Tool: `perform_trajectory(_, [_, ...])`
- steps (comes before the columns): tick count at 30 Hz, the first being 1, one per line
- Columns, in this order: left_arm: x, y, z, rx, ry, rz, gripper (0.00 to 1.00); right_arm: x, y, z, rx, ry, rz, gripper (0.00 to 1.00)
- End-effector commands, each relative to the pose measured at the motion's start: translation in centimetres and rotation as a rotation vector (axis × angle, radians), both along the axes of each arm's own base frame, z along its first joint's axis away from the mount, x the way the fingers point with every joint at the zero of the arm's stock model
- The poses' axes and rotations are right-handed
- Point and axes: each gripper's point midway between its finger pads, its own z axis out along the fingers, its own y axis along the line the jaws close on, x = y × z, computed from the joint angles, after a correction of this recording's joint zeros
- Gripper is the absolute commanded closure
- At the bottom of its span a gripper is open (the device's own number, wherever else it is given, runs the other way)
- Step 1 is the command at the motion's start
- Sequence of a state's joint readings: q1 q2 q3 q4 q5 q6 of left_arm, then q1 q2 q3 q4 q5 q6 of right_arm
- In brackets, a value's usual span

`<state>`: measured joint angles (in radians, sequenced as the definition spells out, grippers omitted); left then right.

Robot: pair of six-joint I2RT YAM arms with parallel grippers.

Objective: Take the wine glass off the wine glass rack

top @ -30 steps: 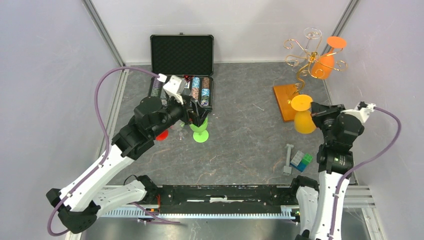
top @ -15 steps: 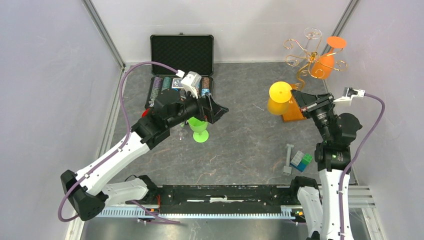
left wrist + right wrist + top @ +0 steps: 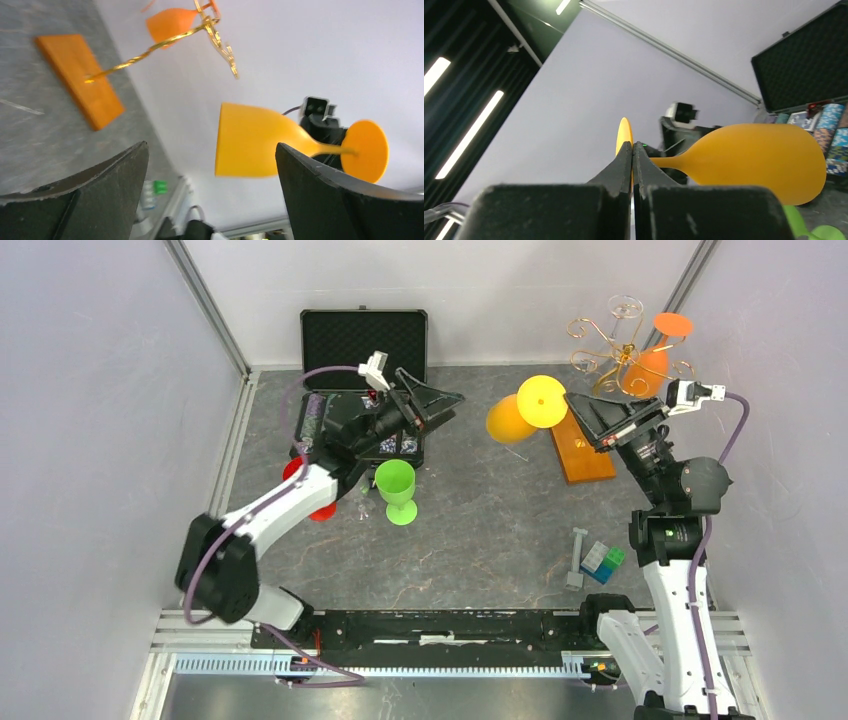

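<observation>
Holds the yellow wine glass (image 3: 508, 421) sideways in mid-air, well apart from the wine glass rack (image 3: 578, 452), with the right gripper (image 3: 632, 148) shut flat on the thin foot disc. Shows the left gripper (image 3: 440, 408) spread fully wide, holding nothing, facing the bowl. Risks a slip or a swivel: only a narrow pinch on a smooth, hard-looking rim, with the whole bowl hanging out to one side. Risks a knock too, should the left jaws close in off-line. Looks like glossy opaque plastic, with tulip bowl, slim stem, flat round foot. Pairs curled gold wire with a flat orange-brown wooden base — an orange glass (image 3: 645, 368) hanging there.
</observation>
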<state>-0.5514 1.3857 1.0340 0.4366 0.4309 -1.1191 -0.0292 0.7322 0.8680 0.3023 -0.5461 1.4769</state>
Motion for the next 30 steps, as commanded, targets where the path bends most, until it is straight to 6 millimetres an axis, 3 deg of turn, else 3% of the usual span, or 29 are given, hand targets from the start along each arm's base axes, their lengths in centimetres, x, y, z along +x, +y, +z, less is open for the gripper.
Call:
perform_trajectory(1, [-1.7,-1.8,4.8,-0.406,0.096,-0.255,0.0,-3.0,0.1,4.0,0.108,-0.115,0.059,1.0])
perform_trajectory(5, [-1.0,-2.9,3.6,-0.52,0.221,-0.302,0.02,-3.7,0.0,4.7,0.127,-0.133,0.063,1.0])
perform_trajectory(8, [-1.9,-4.0,3.6,-0.57,0.249,-0.356,0.03,-3.8,0.1,4.7,0.124,-0.131,0.073,1.0])
perform_trajectory(14, [-4.1,-4.5,5.5,-0.686,0.274,-0.458,0.1,-3.4,0.1,4.1,0.12,-0.115,0.066,1.0])
perform_trajectory(23, [-6.2,-4.0,7.9,-0.718,0.245,-0.51,0.25,-2.5,-0.2,2.8,0.129,-0.09,0.043,1.0])
perform_trajectory(30, [-8.0,-3.2,10.7,-0.731,0.142,-0.551,0.4,-1.1,-0.4,0.0,0.144,0.002,0.026,1.0])
